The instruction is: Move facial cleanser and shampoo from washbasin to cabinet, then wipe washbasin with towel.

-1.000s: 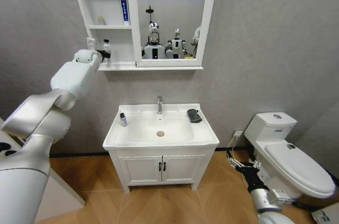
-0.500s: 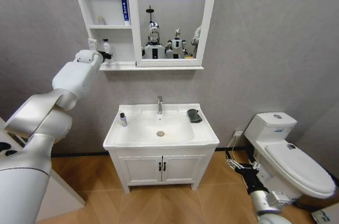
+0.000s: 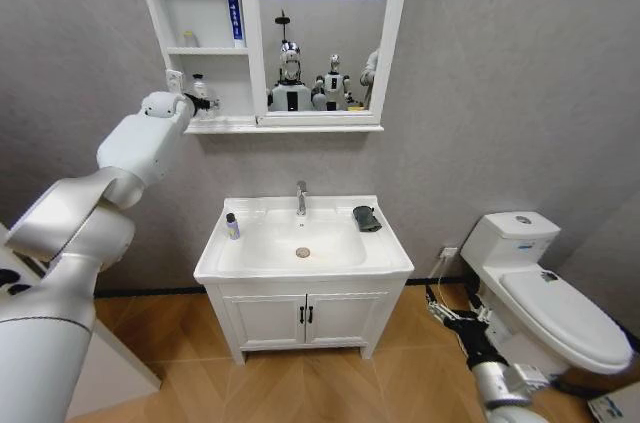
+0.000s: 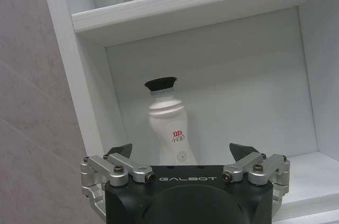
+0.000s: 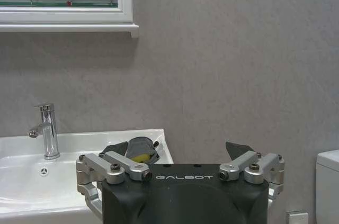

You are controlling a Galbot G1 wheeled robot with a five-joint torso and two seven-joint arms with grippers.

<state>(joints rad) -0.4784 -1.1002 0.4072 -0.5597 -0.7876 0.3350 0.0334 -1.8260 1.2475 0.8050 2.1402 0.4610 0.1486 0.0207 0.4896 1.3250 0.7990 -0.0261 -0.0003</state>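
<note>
My left gripper (image 3: 199,103) is raised to the lowest shelf of the white cabinet (image 3: 246,63). It is open (image 4: 181,150), its fingers standing to either side of a white bottle with a black cap (image 4: 168,123). The bottle stands upright on that shelf (image 3: 199,87), free of the fingers. A small bluish bottle with a dark cap (image 3: 232,226) stands on the left rim of the washbasin (image 3: 300,265). I cannot tell which bottle is the cleanser and which the shampoo. The dark towel (image 3: 366,218) lies on the basin's back right corner (image 5: 136,150). My right gripper (image 5: 177,150) hangs open low by the toilet (image 3: 445,311).
A blue tube (image 3: 232,8) stands on the top shelf and a small jar (image 3: 190,39) beside it. The chrome tap (image 3: 300,199) rises behind the bowl. A two-door cupboard (image 3: 305,318) sits under the basin. The white toilet (image 3: 550,298) is at the right.
My left gripper has opened and edged slightly at the shelf, and the white bottle stays upright there. The right arm has barely stirred.
</note>
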